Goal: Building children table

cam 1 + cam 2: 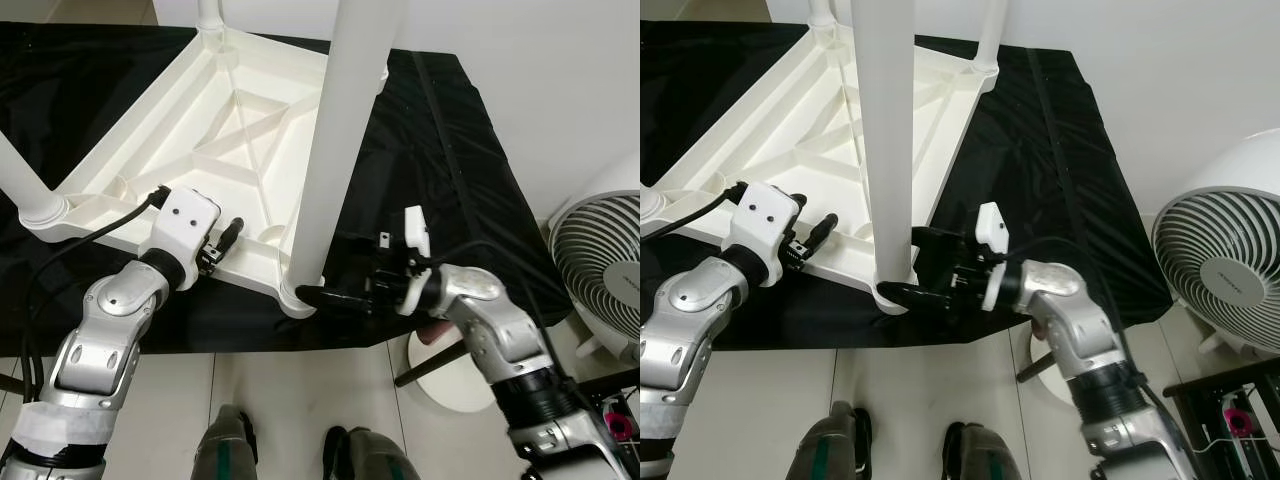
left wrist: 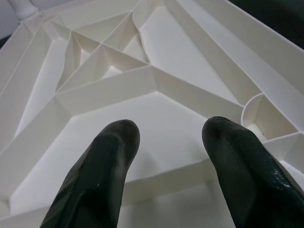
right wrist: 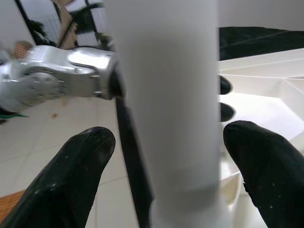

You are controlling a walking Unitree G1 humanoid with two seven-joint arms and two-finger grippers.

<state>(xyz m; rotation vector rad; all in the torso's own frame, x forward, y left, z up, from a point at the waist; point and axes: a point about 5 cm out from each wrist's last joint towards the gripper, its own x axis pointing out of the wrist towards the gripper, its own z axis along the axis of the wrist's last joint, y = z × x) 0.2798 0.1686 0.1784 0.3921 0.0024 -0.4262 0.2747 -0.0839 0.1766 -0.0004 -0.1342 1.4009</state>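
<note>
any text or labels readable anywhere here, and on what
Fan: a small grey mark on the centre hub, too small and blurred to read.
Upturned white table, its legs, the black cloth and both arms: no text that can be made out.

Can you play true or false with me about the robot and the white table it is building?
1. The white table lies upside down on a black cloth. True.
2. The right tool is at the bottom of a table leg. True.
3. The left tool is holding a screwdriver. False: its fingers are open and hold nothing, above the table's underside.
4. A red ball sits beside the table. False: a white fan stands there.
</note>
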